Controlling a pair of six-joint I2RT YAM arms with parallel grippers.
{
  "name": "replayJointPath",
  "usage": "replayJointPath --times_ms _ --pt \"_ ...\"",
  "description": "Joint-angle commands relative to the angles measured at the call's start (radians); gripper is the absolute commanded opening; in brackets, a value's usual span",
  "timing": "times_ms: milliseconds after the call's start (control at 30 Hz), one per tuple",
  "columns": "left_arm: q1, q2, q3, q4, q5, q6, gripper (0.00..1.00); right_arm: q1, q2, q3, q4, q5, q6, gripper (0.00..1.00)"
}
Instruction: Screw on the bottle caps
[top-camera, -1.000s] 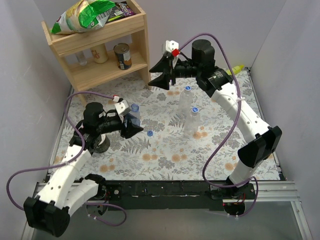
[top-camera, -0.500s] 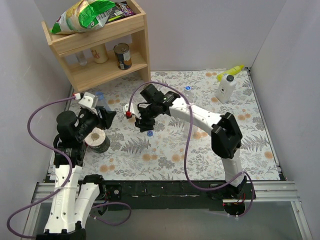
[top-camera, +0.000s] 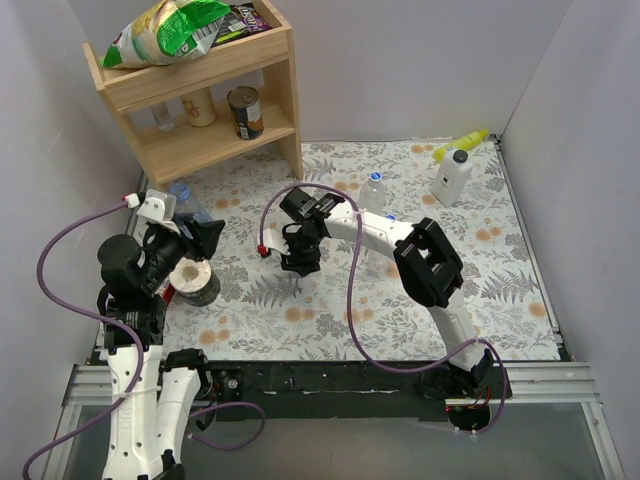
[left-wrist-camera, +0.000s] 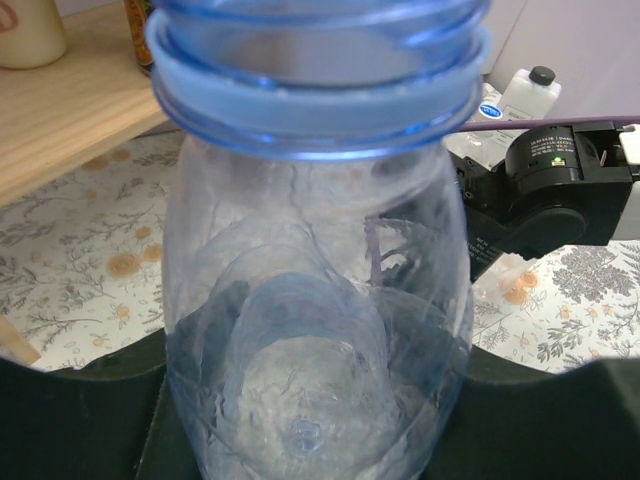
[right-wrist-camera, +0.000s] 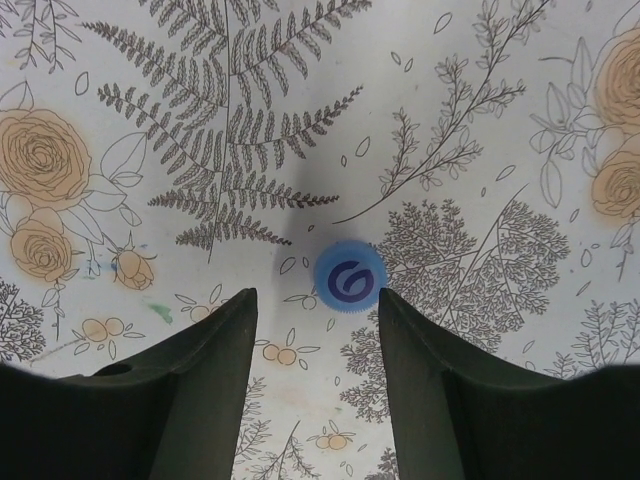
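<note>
Blue bottle cap (right-wrist-camera: 349, 279) is lying on the floral mat (right-wrist-camera: 480, 120), well in from every edge, just ahead of my right gripper (right-wrist-camera: 315, 296), jaws standing apart; my left gripper (top-camera: 200, 236) is clamping an uncapped clear bottle (left-wrist-camera: 315, 300) near the left edge.

Both arms (top-camera: 128, 400) are white with black joints (top-camera: 430, 262), purple cables (top-camera: 352, 300), black pincer fingers (right-wrist-camera: 200, 390).

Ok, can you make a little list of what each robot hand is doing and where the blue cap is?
left hand: holding a clear bottle, no cap on its neck
right hand: open, low over the flowery mat
loose cap: blue, flat on the mat, just past the right hand's fingertips, not gripped
other bottle: standing on the mat, blue cap on
white bottle: far right corner, black cap
</note>
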Motion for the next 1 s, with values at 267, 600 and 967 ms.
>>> replayJointPath --times_ms 267,600,967 --pt "0.006 0.004 -0.036 0.034 0.049 -0.024 0.0 0.0 0.031 0.017 0.026 0.052 -0.003 0.58" --pt "0.005 0.014 -0.049 0.036 0.063 -0.019 0.0 -0.01 0.074 0.045 0.032 0.055 0.006 0.56" --pt "0.006 0.026 -0.077 0.056 0.118 -0.004 0.0 -0.012 0.086 0.05 0.011 0.027 0.012 0.45"
